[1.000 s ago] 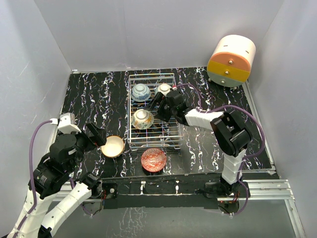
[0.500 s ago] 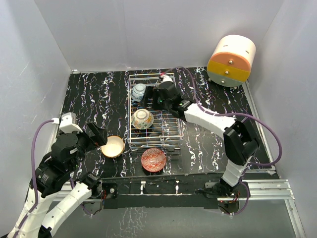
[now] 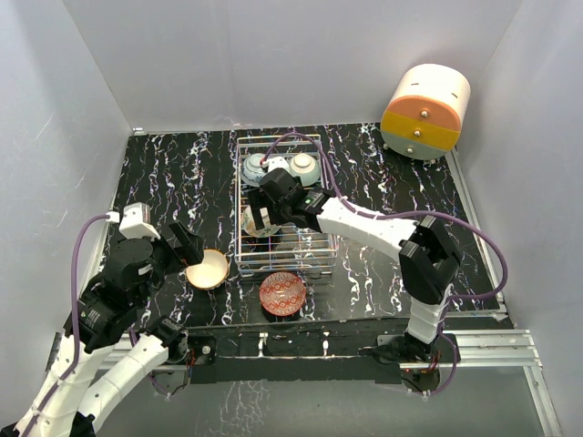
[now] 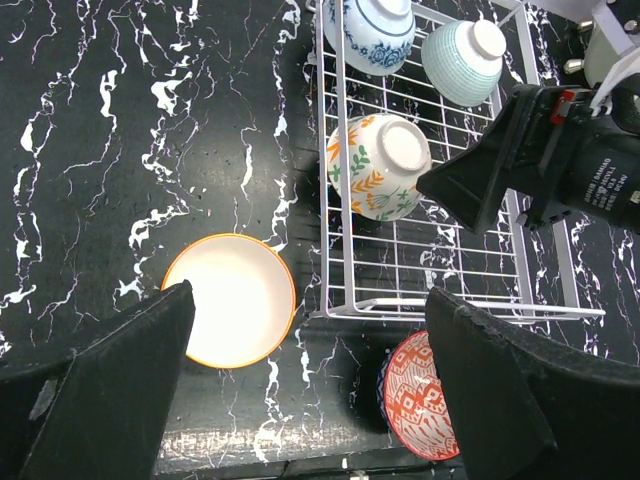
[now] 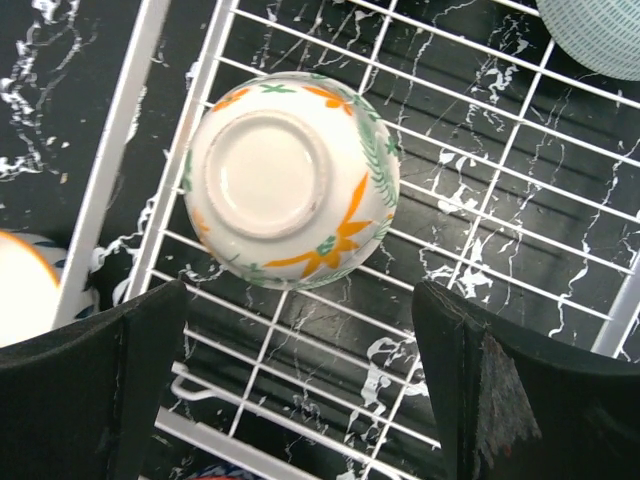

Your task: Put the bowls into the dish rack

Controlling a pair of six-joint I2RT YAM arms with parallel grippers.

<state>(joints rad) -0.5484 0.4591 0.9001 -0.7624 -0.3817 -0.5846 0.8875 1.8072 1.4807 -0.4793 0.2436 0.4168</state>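
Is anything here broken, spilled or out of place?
Nothing is broken or spilled. The leaf-patterned bowl, blue patterned bowl and mint bowl sit upside down in the dish rack; only the cream bowl and red patterned bowl stand upright outside it.

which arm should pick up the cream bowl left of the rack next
Left. The left pincer hovers open right beside the cream bowl, on that side of the dish rack. The right pincer, also open, is over the leafy bowl inside the rack, farther off.

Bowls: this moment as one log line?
rack: blue bowl, mint bowl, leafy bowl | table: cream bowl, red bowl | left gripper: open | right gripper: open above rack
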